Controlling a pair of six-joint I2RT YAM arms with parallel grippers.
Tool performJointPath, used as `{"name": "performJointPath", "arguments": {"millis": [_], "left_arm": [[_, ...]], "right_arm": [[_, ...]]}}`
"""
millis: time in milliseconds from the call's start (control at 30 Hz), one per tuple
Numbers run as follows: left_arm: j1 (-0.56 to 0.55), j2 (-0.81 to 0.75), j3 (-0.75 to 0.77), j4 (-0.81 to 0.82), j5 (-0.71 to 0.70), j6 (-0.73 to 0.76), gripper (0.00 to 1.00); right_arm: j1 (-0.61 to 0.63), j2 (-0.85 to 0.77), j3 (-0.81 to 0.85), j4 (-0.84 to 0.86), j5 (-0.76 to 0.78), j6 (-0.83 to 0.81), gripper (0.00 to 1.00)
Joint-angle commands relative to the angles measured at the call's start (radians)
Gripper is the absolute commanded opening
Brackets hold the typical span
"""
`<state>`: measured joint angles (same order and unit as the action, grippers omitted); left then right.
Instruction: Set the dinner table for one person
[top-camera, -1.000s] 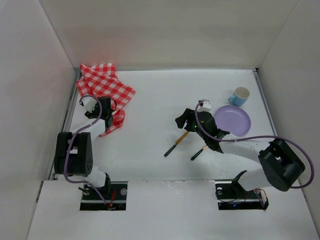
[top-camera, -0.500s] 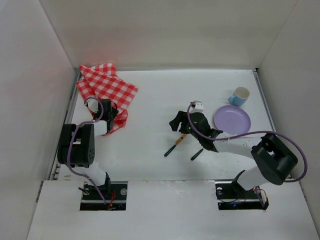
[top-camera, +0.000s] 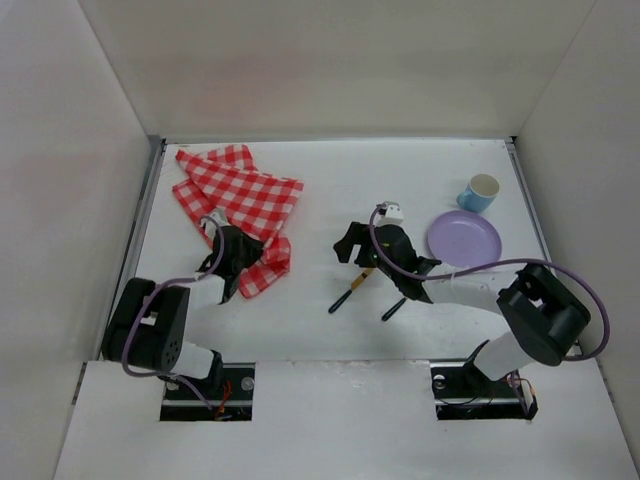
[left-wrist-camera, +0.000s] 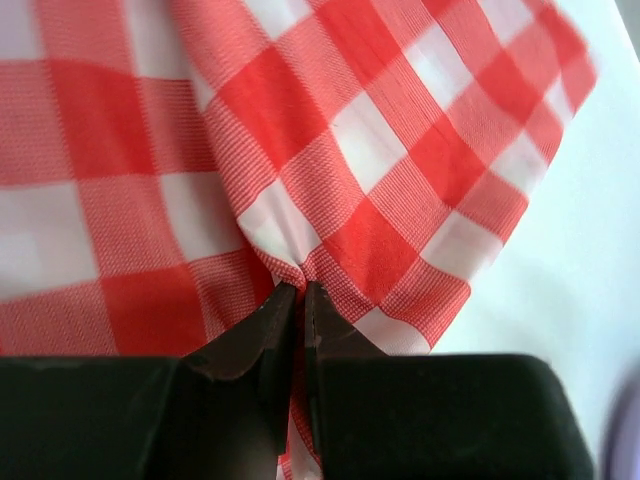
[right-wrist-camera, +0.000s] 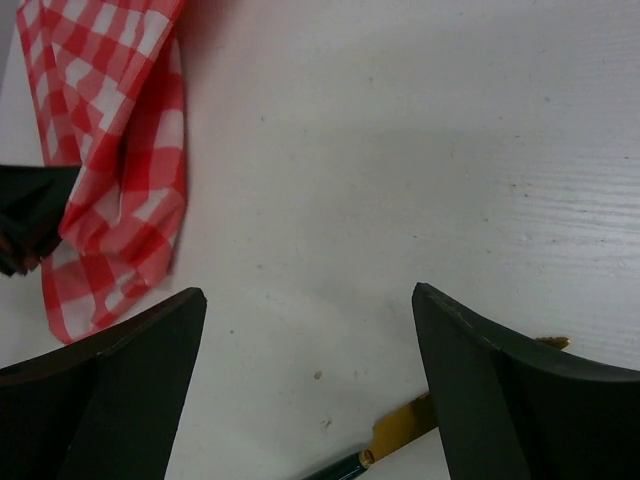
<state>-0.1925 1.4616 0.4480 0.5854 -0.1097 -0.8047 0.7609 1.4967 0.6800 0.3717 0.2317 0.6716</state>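
Note:
The white dinner table (top-camera: 320, 190) fills the top view. My left gripper (top-camera: 243, 258) is shut on a fold of the red-and-white checked cloth (top-camera: 245, 195), which lies spread at the left; the pinched cloth (left-wrist-camera: 330, 170) fills the left wrist view in front of my left gripper (left-wrist-camera: 298, 290). My right gripper (top-camera: 347, 245) is open and empty at mid-table, just above a gold utensil with a dark handle (top-camera: 352, 289). A second utensil (top-camera: 396, 305) lies beside it. In the right wrist view my open gripper (right-wrist-camera: 310, 295) has the gold utensil end (right-wrist-camera: 405, 430) between the fingers near the bottom edge.
A purple plate (top-camera: 464, 240) lies at the right with a blue cup (top-camera: 480, 192) behind it. White walls close in the table on three sides. The cloth's edge also shows at the left of the right wrist view (right-wrist-camera: 110, 150).
My left gripper has dragged the checked cloth to the right and toward the near edge, away from the back-left corner. My right gripper has shifted slightly left over the utensils.

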Motion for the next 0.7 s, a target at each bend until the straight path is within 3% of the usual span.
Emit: {"name": "performJointPath", "arguments": {"millis": [0,200,400,667], "left_arm": [[-0.106,-0.119,-0.084,0.057,0.146,0.002,0.04],[-0.215,-0.222,-0.147,0.004,0.246,0.012,0.05],[-0.215,-0.244,-0.144,-0.006,0.281,0.041,0.07],[-0.209,-0.198,-0.141,-0.001,0.326,0.044,0.07]], "right_arm": [[0.01,0.031,0.055,0.021,0.024,0.019,0.91],[-0.019,0.098,0.134,-0.03,0.053,0.101,0.91],[-0.035,0.172,0.174,-0.03,0.044,0.19,0.9],[-0.031,0.068,0.044,0.108,0.064,0.221,0.88]]}}
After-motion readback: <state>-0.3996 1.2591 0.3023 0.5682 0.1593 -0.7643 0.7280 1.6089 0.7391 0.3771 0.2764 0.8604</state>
